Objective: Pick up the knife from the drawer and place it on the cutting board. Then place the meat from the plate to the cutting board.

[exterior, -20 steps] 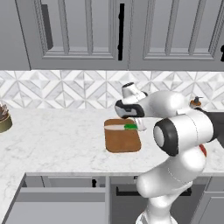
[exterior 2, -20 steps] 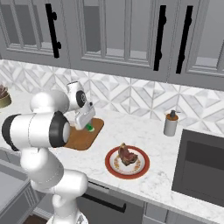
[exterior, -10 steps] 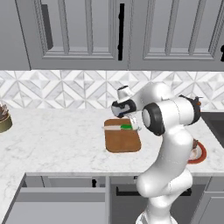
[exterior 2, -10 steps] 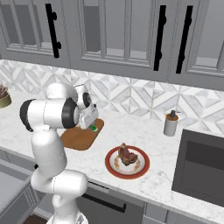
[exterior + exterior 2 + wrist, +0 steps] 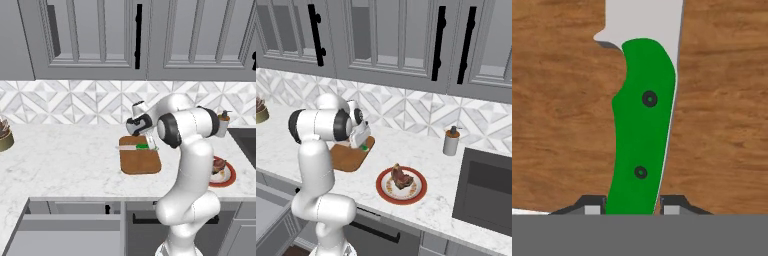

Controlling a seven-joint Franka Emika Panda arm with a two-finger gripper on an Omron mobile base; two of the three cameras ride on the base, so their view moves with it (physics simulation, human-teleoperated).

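The green-handled knife [image 5: 643, 130] lies flat against the brown cutting board [image 5: 722, 100], blade pointing away from the hand. My gripper [image 5: 634, 206] is shut on the butt of the handle, one fingertip on each side. From the base the knife [image 5: 141, 146] sits along the board's [image 5: 140, 161] far edge under my gripper [image 5: 150, 144]. The red-rimmed plate [image 5: 382, 189] holds the meat [image 5: 399, 177] to the board's [image 5: 346, 157] right. The open grey drawer [image 5: 60, 235] is below the counter's front.
A soap bottle [image 5: 451, 141] stands by the backsplash next to a dark recessed basin [image 5: 487, 186] at the right. A bowl [image 5: 4, 136] sits at the counter's far left. Upper cabinets hang above the arm.
The arm's elbow has swung up and back from the front right. The hand with the knife has stayed over the board's far edge, sinking slightly.
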